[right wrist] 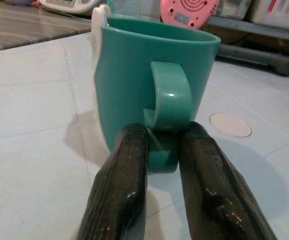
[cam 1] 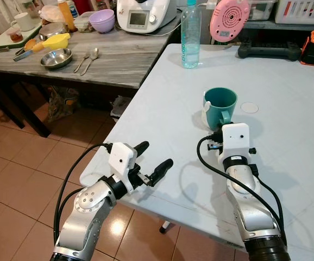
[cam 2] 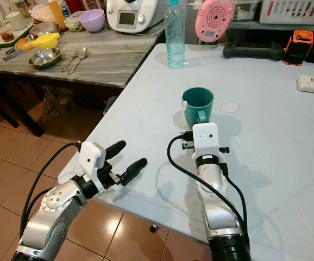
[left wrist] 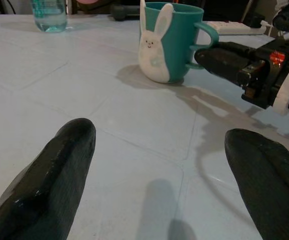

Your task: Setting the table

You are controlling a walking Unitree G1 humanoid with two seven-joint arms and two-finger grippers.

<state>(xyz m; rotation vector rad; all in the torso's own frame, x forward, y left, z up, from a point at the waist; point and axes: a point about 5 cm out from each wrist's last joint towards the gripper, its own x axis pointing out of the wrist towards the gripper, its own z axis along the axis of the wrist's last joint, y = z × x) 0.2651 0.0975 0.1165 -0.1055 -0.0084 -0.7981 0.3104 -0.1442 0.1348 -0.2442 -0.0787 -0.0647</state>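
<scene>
A teal mug [cam 1: 220, 103] with a white bunny on its side [left wrist: 154, 55] stands upright in the middle of the white table [cam 1: 162, 103]. My right gripper [right wrist: 162, 135] is shut on the lower part of the mug's handle [right wrist: 169, 95], one black finger on each side. The right arm reaches in from the table's near edge, and its white wrist box [cam 1: 233, 138] hides the fingers from above. My left gripper [cam 1: 156, 154] is open over the table's near left edge, with nothing between its fingers [left wrist: 64, 165].
A clear water bottle [cam 1: 190, 35] stands at the table's far side, with a small white disc [cam 1: 249, 107] right of the mug. The grey side table [cam 1: 119, 60] on the left holds a steel bowl [cam 1: 56, 57], spoons [cam 1: 87, 58] and a purple bowl [cam 1: 102, 20].
</scene>
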